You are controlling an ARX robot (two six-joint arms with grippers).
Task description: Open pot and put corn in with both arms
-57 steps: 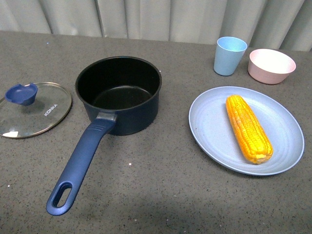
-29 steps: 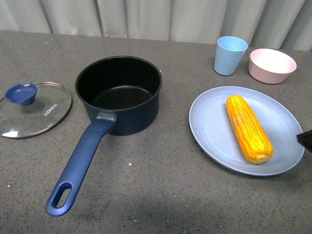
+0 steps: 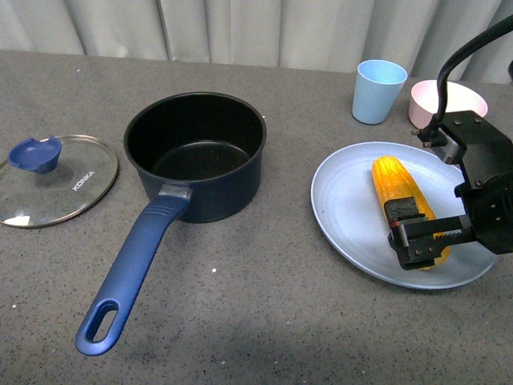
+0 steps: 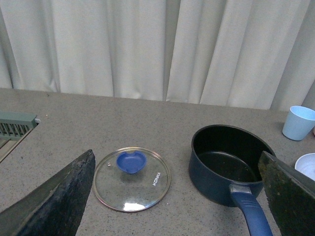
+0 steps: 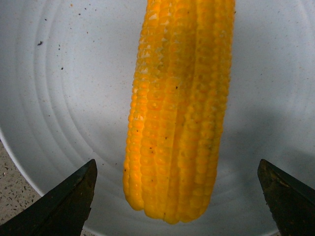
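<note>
Pale pleated curtains close off the back of the scene, and in front of them lies a grey speckled tabletop (image 3: 264,305). The pot (image 3: 195,152) stands upright and uncovered left of centre. Its black interior is empty, and its long blue handle (image 3: 132,269) runs toward the robot and slightly left. The glass lid (image 3: 56,180), with a blue knob and the printed word KONKA, lies flat on the table just left of the pot, apart from it. The corn (image 3: 397,188) lies on the pale blue plate (image 3: 345,208) to the right of the pot, well apart from it, with its long axis running roughly away from the robot. A light blue cup (image 3: 378,91) and a pink bowl (image 3: 461,103) stand behind the plate; the right arm (image 3: 481,160) partly hides the bowl. The right gripper (image 3: 418,237) is over the near end of the cob. In the right wrist view its jaws are spread wide, one fingertip on each side of the cob and neither touching it — released, grasping nothing. The left gripper (image 4: 175,191) does not appear in the front view. In its own wrist view the two dark fingers stand far apart and hold nothing — also released — and between them the lid and the open pot are seen from above and the robot's side.
</note>
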